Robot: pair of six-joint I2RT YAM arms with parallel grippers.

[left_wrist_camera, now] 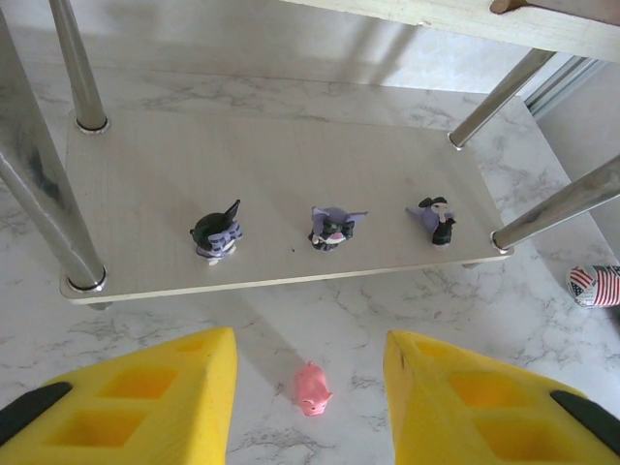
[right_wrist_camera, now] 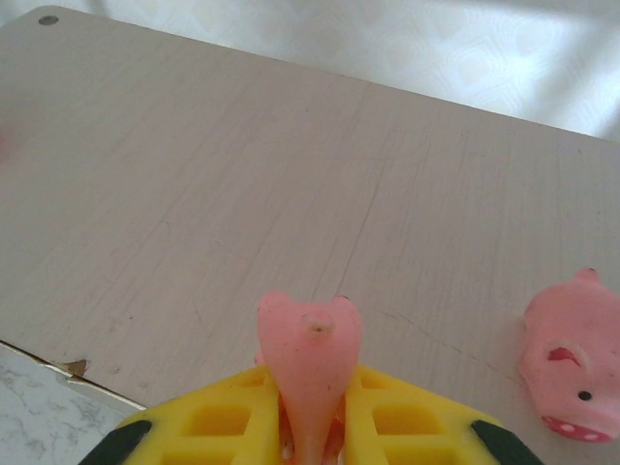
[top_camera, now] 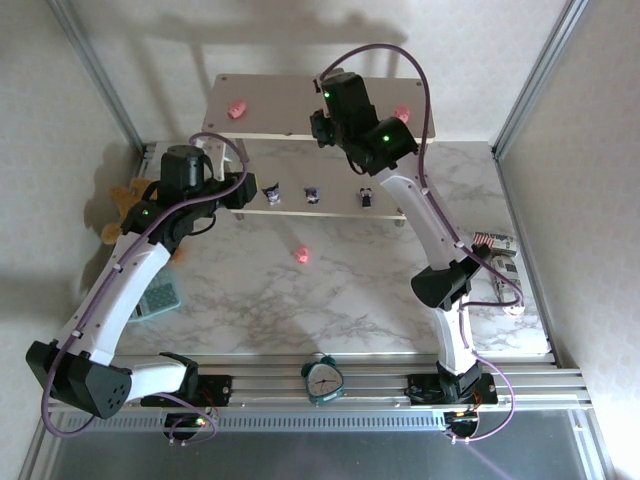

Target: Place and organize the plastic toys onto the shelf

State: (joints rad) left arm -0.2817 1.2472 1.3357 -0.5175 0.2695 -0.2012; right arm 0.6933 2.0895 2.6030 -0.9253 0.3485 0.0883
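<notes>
While the right gripper (right_wrist_camera: 310, 431) pinches a pink pig (right_wrist_camera: 310, 354) over the shelf (right_wrist_camera: 194, 194), a second pig (right_wrist_camera: 572, 363) sits just right of its fingers; the left gripper (left_wrist_camera: 310, 351) gapes open high above and away from a loose pig (left_wrist_camera: 312, 388).

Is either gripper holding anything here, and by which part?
The right gripper pinches a small pink plastic pig figure by its lower end; the rest sticks out above. The left gripper is open, holding nothing.

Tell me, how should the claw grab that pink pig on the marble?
Pinch its rounded flanks, coming straight down from above: the pig lies low and alone on the tabletop, both sides clear for the open left gripper.
</notes>
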